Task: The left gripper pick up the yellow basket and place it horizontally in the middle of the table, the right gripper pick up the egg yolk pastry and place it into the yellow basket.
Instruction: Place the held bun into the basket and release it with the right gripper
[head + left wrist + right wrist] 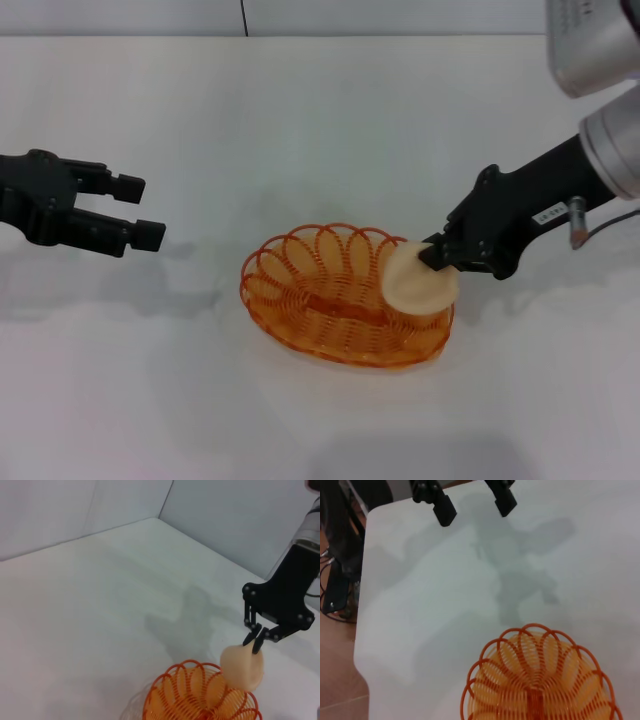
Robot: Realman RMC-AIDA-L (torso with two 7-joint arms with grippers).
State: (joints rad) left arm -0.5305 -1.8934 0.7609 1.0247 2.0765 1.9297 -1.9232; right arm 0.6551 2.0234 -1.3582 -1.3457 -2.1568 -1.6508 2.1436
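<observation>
Yellow basket [340, 295] lies mid-tabletop [300, 120], placed | left hand [130, 212] spread, clear | right hand [436, 252] pinches egg yolk pastry [417, 279] over rim; we judge release remains, seemingly unseated.

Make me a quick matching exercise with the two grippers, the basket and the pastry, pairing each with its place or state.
Things:
1. left gripper
2. right gripper
3. yellow basket
4. egg yolk pastry

States:
A. resting on the table, mid-view
B. open, empty, off to the left
C. pinched, tilted over the basket's right rim
D. shut on the pastry

Pairs: 1-B, 2-D, 3-A, 4-C
</observation>
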